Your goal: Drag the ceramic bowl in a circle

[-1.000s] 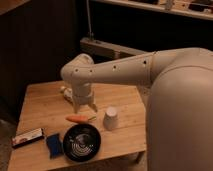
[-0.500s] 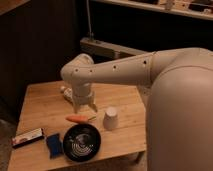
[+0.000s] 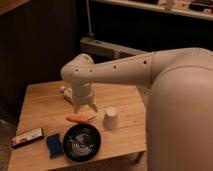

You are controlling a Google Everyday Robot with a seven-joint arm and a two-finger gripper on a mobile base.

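Wooden table (image 3: 44, 100) carried the ceramic bowl (image 3: 81, 142), glossy black, round, shallow, pale rings inside, near its front edge, while the gripper (image 3: 85, 106) hung behind it, jaws spread, holding nothing.

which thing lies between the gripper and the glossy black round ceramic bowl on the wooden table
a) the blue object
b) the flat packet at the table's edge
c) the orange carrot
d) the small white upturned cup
C: the orange carrot lies on the wooden table directly between the open gripper, which hangs well above the tabletop behind it, and the glossy black round ceramic bowl at the front edge.
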